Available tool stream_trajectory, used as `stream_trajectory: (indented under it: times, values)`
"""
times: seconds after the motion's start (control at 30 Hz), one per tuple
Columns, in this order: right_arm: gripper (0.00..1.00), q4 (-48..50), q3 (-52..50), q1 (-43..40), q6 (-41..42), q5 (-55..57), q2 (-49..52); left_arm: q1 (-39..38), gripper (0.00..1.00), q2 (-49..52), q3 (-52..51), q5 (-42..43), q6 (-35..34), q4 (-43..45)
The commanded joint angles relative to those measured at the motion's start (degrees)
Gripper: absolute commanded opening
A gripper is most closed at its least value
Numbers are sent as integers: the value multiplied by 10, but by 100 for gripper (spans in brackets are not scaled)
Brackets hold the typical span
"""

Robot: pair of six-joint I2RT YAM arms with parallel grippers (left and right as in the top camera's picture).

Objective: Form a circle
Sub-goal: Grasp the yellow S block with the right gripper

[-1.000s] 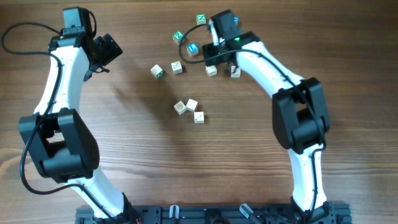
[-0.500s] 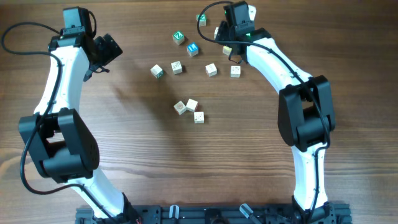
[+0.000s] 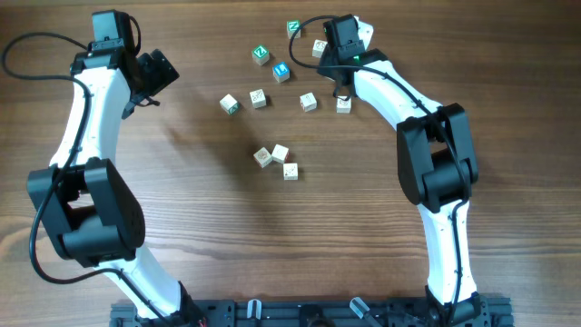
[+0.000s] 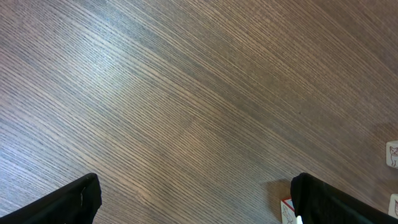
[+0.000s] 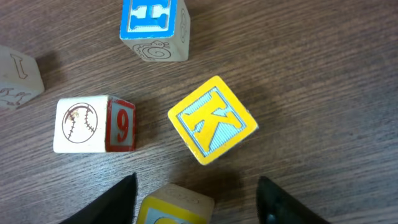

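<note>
Small wooden letter cubes lie scattered on the table; no circle shows in any view. In the right wrist view my right gripper (image 5: pixel 196 193) stands open around a yellow-framed cube (image 5: pixel 177 208). Its left finger is close beside that cube and its right finger stands clear of it. Just beyond lie a yellow K cube (image 5: pixel 212 121), a baseball cube with a red 9 (image 5: pixel 93 124) and a blue H cube (image 5: pixel 154 28). Overhead, the right arm (image 3: pixel 381 86) hides those jaws. My left gripper (image 3: pixel 159 73) hangs open over bare wood at the far left.
Three cream cubes (image 3: pixel 280 154) cluster mid-table. More cubes (image 3: pixel 259 97) (image 3: pixel 309 101) (image 3: pixel 343 104) lie in a loose row, with green ones (image 3: pixel 261 54) (image 3: pixel 293 27) and a blue one (image 3: pixel 280 71) behind. A red-edged cube (image 4: pixel 285 211) lies by the left gripper's right finger.
The right arm has swung from over the row of cubes toward the far edge, uncovering a cream cube there. Its jaws have drawn closer together. The left arm has not moved.
</note>
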Motion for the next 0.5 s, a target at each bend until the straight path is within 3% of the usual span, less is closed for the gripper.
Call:
stream_trajectory:
  times: [0.0, 0.13, 0.2, 0.37, 0.47]
  values:
    - [53, -12, 6, 4, 2, 1, 10, 1, 100, 0, 0, 1, -5, 2]
    - [39, -23, 6, 4, -15, 1, 10, 1, 100, 0, 0, 1, -5, 2]
    - [39, -29, 6, 4, -32, 2, 10, 1, 100, 0, 0, 1, -5, 2]
    - [50, -27, 6, 4, -90, 1, 10, 1, 100, 0, 0, 1, -5, 2]
    - [46, -21, 7, 4, -130, 1, 8, 1, 100, 0, 0, 1, -5, 2]
